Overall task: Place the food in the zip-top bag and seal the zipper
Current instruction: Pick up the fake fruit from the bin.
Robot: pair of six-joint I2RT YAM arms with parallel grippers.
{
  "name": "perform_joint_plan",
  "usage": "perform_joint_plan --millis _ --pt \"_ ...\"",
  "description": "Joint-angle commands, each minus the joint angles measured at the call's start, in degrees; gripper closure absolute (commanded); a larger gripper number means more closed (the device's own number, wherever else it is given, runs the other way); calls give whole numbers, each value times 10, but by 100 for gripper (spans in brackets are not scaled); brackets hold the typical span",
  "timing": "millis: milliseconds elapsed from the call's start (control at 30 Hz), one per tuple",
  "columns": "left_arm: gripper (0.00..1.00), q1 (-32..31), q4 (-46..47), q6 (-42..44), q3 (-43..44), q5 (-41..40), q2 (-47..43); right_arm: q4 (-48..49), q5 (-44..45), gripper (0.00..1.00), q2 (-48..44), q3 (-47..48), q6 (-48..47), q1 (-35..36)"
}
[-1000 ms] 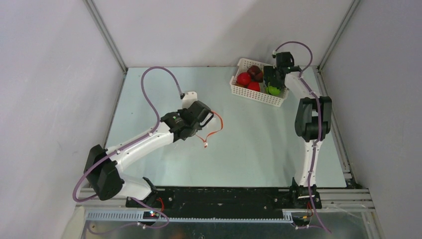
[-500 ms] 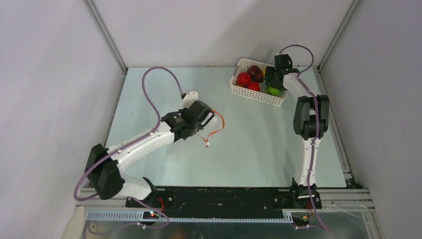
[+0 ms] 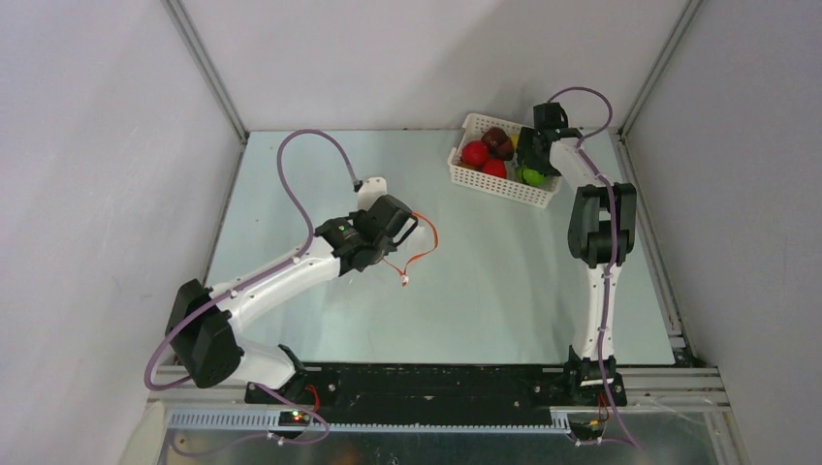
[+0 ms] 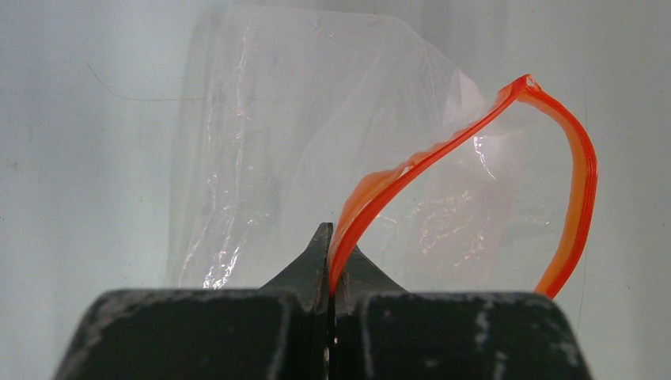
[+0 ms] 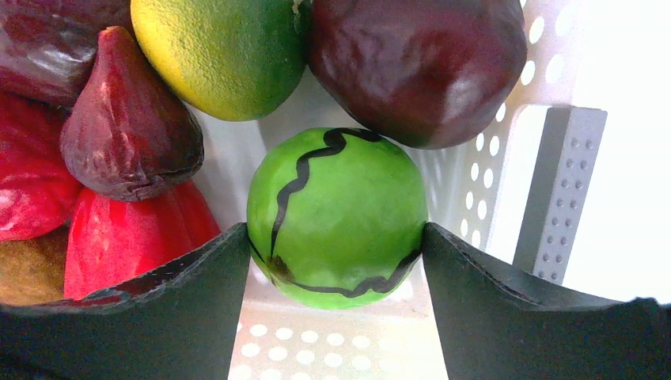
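Basket: white, perforated, standing at the far right of the table. It holds all the fruit.

Green fruit: round, with a wavy black line, resting on the basket floor against the right-hand wall.

Right gripper: inside the basket, one finger pressed to each side of the green fruit and clamping it.

Other fruit in the basket: a yellow-green fruit and a dark maroon fruit just beyond the green fruit, a maroon fig-shaped fruit and a red fruit to its left.

Bag: clear and crumpled, on the table well apart from the basket, to its left and nearer the arm bases.

Zipper: orange-red strip, arched in an open loop. A white slider tab hangs at its end.

Left gripper: fingers together, pinching the zipper strip.
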Motion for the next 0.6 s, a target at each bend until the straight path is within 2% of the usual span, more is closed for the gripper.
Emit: perform_joint_plan --millis 0,33,300,567 --pt "100 3 11 8 21 -3 -3 -37 9 41 15 16 25 -7" --pt "100 4 11 8 21 -3 -3 -37 11 48 14 16 30 -8" --pt "100 3 12 5 21 -3 -11 -10 13 75 -15 15 26 -12" --pt "100 3 20 2 20 3 -15 30 -6 79 -89 3 17 -12"
